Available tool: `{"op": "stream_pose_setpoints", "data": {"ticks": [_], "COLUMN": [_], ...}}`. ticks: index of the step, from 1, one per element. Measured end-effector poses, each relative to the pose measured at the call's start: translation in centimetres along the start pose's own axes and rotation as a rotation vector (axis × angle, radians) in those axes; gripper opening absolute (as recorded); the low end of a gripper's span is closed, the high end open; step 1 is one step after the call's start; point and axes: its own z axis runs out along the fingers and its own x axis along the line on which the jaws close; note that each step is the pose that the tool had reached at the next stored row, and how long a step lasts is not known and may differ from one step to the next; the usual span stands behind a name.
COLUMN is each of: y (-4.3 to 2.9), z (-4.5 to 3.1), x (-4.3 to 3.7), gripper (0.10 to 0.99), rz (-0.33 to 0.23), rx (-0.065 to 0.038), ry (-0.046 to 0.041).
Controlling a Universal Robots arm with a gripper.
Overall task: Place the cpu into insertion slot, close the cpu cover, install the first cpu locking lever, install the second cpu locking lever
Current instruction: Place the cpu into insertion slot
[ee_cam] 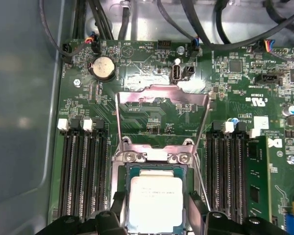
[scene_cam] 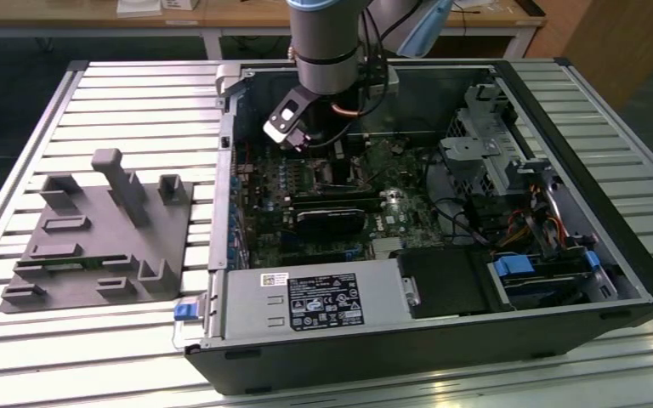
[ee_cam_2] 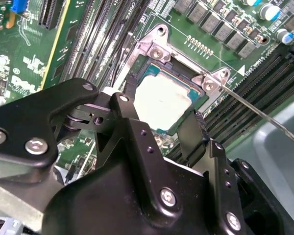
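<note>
A lab workshop: open computer case (scene_cam: 417, 357) on a slatted metal table (scene_cam: 99, 357), wooden desks (scene_cam: 247, 17) behind.

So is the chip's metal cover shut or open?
Open: in the first wrist view the cpu cover is swung back, leaving the cpu bare in the insertion slot.

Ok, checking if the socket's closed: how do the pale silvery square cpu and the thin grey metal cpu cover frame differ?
The cpu is a solid plate; the cpu cover is an open frame showing green board through its window. The cpu lies seated in the insertion slot; the cpu cover is swung back off it. Both are square, silvery metal.
</note>
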Motion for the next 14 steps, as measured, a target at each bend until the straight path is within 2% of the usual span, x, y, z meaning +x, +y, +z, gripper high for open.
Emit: {"op": "stream_pose_setpoints", "data": {"ticks": [3, 10, 11, 12, 14], "y": [0.06, 0.07, 0.07, 0.07, 0.07], "z": [-0.42, -0.46, -0.47, -0.48, -0.49], "x": [0.00, 0.00, 0.00, 0.00, 0.00], "gripper": [0.612, 0.600, 0.533, 0.533, 0.412], "rz": [0.000, 0.000, 0.000, 0.000, 0.000], "rx": [0.000, 0.000, 0.000, 0.000, 0.000], "ry": [0.0000, 0.0001, 0.0001, 0.0001, 0.0001]}}
